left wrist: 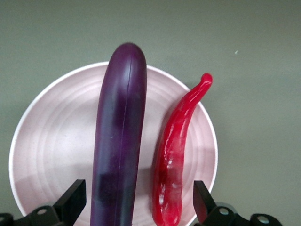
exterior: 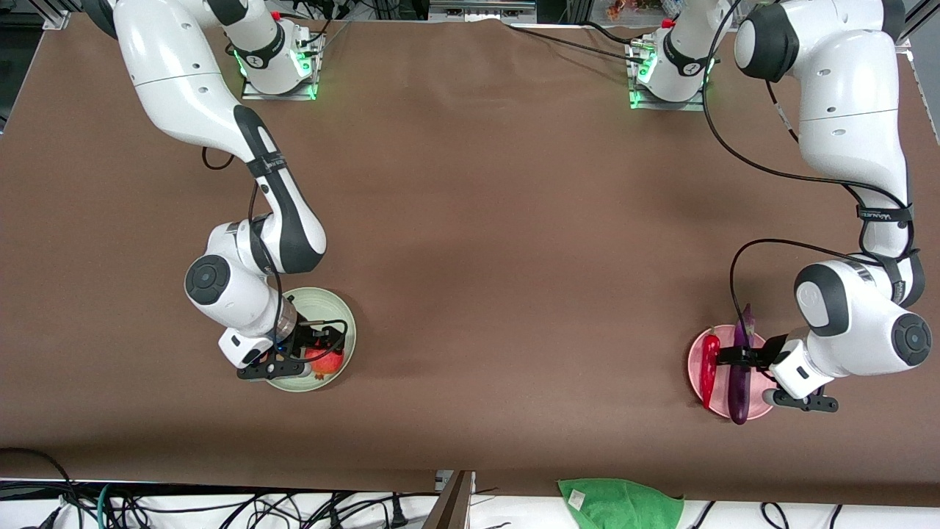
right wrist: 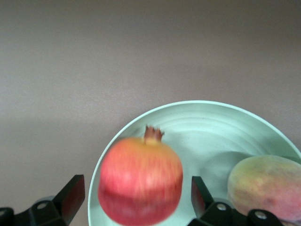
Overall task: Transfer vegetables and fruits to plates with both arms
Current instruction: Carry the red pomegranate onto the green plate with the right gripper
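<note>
- The right gripper (exterior: 317, 351) hangs over the green plate (exterior: 345, 323), at the pomegranate (exterior: 325, 361).
- The left gripper (exterior: 727, 358) is over the pink plate (exterior: 694, 360), which holds the chili (exterior: 709, 367) beside the eggplant (exterior: 739, 397).

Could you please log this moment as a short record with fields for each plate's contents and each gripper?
green plate: pomegranate and peach, toward the right arm's end
pink plate: eggplant and chili pepper, side by side, toward the left arm's end
right gripper: open, pomegranate between its fingers
left gripper: open, fingers either side of eggplant and chili pepper
</note>
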Available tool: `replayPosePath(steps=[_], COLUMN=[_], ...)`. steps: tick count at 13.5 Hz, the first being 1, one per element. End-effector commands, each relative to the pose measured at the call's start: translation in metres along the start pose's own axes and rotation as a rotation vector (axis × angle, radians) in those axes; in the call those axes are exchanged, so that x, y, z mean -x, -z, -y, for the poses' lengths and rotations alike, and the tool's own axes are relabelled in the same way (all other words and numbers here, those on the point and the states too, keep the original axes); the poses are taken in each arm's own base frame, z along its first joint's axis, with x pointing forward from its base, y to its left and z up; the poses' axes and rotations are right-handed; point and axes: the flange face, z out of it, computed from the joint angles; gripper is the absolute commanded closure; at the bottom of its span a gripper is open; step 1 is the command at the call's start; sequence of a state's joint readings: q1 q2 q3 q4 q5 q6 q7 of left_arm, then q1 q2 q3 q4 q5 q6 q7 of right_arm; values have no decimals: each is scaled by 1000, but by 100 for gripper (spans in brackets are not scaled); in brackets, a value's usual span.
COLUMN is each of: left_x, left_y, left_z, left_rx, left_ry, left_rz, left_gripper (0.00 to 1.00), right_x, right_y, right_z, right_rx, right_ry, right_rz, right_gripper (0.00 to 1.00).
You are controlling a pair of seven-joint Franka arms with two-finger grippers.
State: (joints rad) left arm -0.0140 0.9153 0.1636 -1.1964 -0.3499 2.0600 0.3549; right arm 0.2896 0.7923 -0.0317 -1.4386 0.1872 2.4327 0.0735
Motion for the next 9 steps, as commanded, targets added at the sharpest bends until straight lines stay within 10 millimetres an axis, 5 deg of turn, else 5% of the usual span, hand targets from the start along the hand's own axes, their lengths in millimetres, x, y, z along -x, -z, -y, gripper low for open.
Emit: replayPosePath(steps=[1, 6, 9], left_x=[0, 14, 33], left_y=[26, 98, 183], left_z=[-17, -42, -81], left_rx=[-3, -9, -99], left_ry=[-41, 79, 119], left_rz=[13, 85, 99], left_gripper=[0, 0, 0], right_x=[2, 4, 26], right_y=[33, 130, 217], right_z=[-20, -44, -84], right_rx=[-7, 7, 24], right_ry=[-20, -62, -107], right_rz=[34, 143, 183], right_gripper=[0, 0, 0])
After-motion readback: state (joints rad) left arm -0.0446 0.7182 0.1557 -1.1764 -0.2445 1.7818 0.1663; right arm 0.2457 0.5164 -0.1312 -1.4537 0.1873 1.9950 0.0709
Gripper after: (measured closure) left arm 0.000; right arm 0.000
